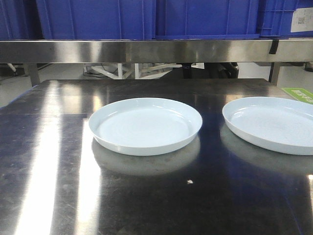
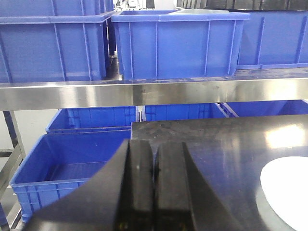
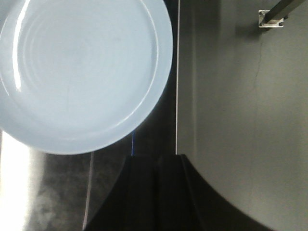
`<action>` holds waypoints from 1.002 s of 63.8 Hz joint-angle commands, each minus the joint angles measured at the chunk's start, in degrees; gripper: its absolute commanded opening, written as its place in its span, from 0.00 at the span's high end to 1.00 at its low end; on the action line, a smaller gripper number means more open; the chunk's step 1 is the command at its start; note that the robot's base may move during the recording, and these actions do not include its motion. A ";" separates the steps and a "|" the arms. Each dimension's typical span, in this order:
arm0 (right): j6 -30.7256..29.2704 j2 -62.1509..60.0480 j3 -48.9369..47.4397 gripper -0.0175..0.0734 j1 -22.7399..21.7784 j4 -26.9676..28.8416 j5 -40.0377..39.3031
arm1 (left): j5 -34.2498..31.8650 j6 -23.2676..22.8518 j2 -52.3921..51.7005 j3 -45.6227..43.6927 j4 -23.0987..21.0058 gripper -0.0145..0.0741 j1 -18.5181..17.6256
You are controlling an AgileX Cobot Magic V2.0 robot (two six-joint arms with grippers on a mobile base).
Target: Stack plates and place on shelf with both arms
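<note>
On the table nothing is done yet: both plates lie flat and well apart, unstacked, and neither is on the shelf. The shelf runs above the table's back edge and carries blue bins. The left plate sits about mid-table. The right plate is toward the right edge, cut off by the frame.

Still to do, as I read it: lift one plate onto the other, then raise the stack to the shelf with both arms.

Left claw: fingers pressed together, empty, near the table's left edge, facing the shelf. Right claw: fingers look together too, empty, though the view is dark.

View differences:
- Front view shows both plates and the gap between them, but no claws. It alone shows a pale speck toward the front edge.
- Left wrist view adds lower bins beside the table and only a sliver of one plate.
- Right wrist view looks straight down on one plate close to the table's edge, with floor beyond. That is probably the right plate.
</note>
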 commanded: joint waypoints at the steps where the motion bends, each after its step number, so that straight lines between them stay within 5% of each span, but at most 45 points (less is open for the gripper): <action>1: -1.26 2.71 -4.60 0.59 -1.25 1.45 -1.62 | -5.30 -0.19 0.37 -1.61 -0.04 0.75 0.06; 31: -1.56 19.45 -19.47 0.40 -1.62 3.52 2.97 | -5.30 -0.19 0.37 -1.61 -0.04 0.75 0.06; 64: -3.69 28.57 -21.23 0.41 -2.31 3.83 2.67 | -5.30 -0.19 0.37 -1.61 -0.04 0.75 0.06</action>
